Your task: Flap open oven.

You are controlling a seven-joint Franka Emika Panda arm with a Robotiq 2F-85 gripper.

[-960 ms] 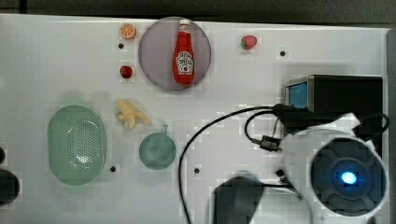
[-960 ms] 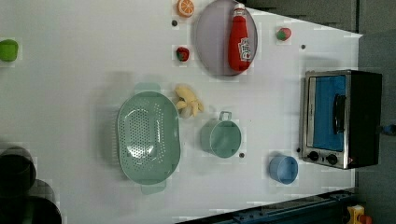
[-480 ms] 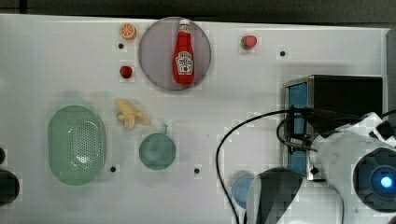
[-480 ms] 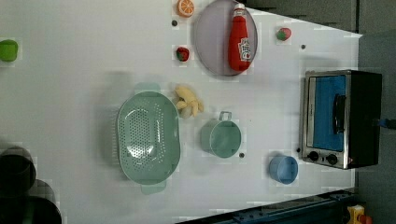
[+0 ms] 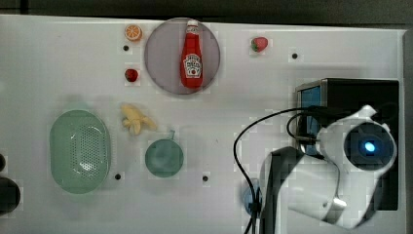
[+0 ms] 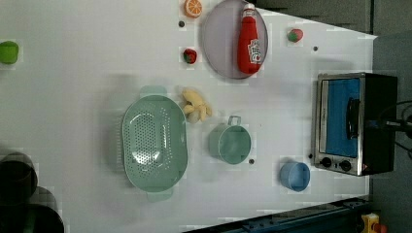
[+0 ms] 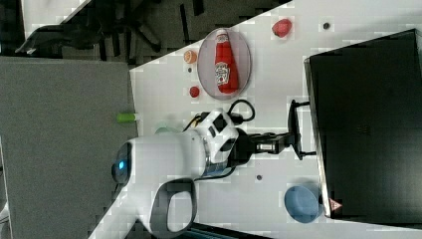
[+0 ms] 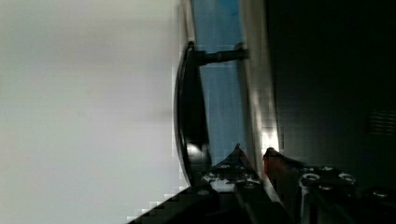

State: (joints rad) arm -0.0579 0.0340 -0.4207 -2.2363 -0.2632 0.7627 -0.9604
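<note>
White tabletop fills the top view, and the oven (image 5: 358, 92) sits at the top view's right edge with its glass door facing the top view's left; I have the arm (image 5: 331, 170) moving over it, so I judge the approach comes from above the door's front; a ketchup bottle (image 5: 192, 56) lies on a plate (image 5: 160, 63) well apart from the work, which leaves the door room to drop.

Left view: oven (image 6: 357, 124) at the left view's right, door shut, blue glass turned toward the left view's left; the bar handle (image 6: 353, 118) runs along the door's length, parallel to the front, knobs (image 6: 335, 163) at one end; a blue cup (image 6: 294, 175) stands near that knob end, close enough that I would watch it as the door falls.

Right view: gripper (image 7: 291, 139) pointing nearly straight down, fingers reaching to the handle (image 7: 295, 130), which stands off the oven's (image 7: 368, 129) front; they look narrowly parted, with the bar not between them.

Wrist view: fingertips (image 8: 236, 161) slightly apart beside the handle (image 8: 191, 121), the door (image 8: 219, 93) closed against its frame.
</note>
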